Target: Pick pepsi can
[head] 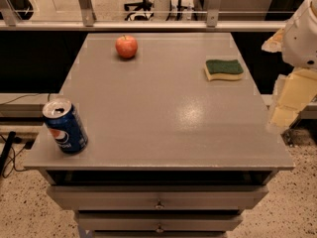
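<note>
The pepsi can (65,127) is blue with a red-white-blue logo and an opened silver top. It stands upright near the front left corner of the grey table (163,118). My gripper (287,105) hangs at the far right of the view, just beyond the table's right edge, well away from the can. It holds nothing that I can see. The white arm above it runs out of the view at the top right.
A red apple (127,46) sits at the back left of the table. A green and yellow sponge (224,69) lies at the back right. Drawers (158,198) sit under the tabletop. A rail (148,25) runs behind the table.
</note>
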Robot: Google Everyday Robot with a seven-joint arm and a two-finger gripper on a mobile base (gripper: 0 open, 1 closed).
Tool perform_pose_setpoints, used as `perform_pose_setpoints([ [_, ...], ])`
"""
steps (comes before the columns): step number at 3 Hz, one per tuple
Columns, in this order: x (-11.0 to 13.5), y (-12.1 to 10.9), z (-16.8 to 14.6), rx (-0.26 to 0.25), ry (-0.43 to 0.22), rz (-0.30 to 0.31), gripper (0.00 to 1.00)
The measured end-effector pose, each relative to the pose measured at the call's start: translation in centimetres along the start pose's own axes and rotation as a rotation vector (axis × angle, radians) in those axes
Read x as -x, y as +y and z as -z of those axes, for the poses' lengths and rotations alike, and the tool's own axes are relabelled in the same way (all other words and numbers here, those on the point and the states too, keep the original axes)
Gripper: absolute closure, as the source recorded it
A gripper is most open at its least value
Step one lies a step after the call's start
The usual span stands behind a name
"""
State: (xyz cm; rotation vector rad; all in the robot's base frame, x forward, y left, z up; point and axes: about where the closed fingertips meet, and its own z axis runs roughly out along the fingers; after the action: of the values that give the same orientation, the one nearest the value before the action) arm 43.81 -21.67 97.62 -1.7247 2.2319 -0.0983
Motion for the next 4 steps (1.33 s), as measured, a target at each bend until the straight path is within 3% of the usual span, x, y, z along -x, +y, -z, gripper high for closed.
perform_pose_setpoints([
  [2, 0.1, -0.1, -0.3, 0.017, -0.034, -0.009, 0.0],
  [3, 0.5, 0.4, -4.0, 0.091, -0.155, -0.036, 0.0],
  [4, 2.6, 1.3, -5.9, 0.171, -0.313, -0.063, 0.0],
])
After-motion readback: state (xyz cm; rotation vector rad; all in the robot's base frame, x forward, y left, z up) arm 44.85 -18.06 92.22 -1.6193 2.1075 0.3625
